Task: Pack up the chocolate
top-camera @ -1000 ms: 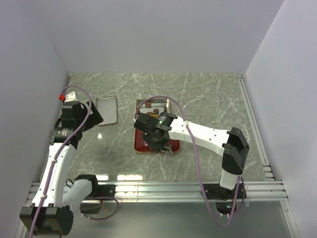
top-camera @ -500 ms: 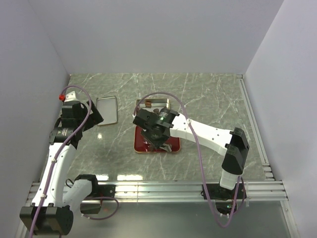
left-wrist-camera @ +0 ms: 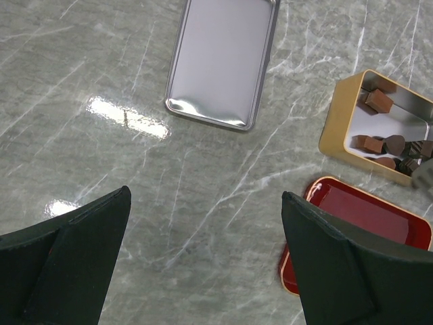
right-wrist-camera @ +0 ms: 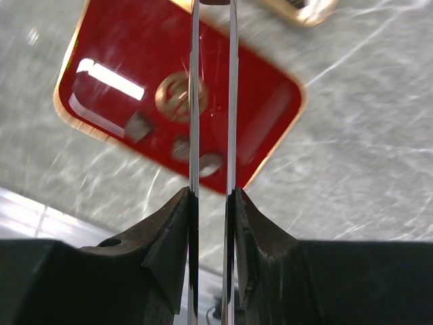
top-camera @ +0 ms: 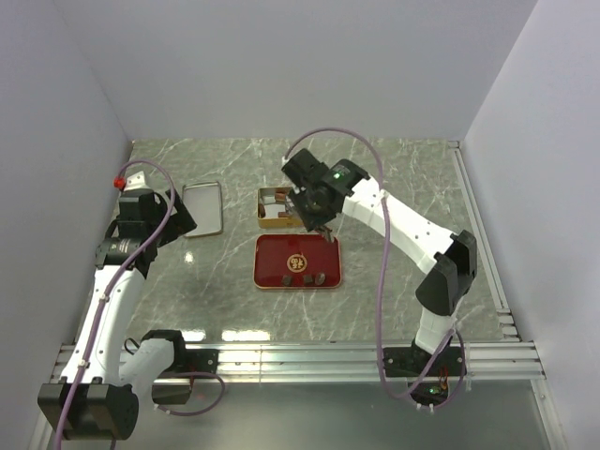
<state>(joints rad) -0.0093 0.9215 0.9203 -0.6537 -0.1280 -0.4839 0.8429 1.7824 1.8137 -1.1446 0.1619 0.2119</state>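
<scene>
Though outstretched, right arm (top-camera: 403, 223) with tongs (right-wrist-camera: 194, 101)

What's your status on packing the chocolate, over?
Left gripper open. Right gripper shut on long metal tongs by gold rectangular tin. Three small brown chocolate pieces left on red tray. Nothing in the way.

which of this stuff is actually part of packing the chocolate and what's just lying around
Part of the job: chocolate pieces on the red tray; gold tin with pieces already inside; metal tongs clamped in the right hand.
Lying about: silver lid, flat on the table, untouched; left hand, open, holding nothing.
</scene>
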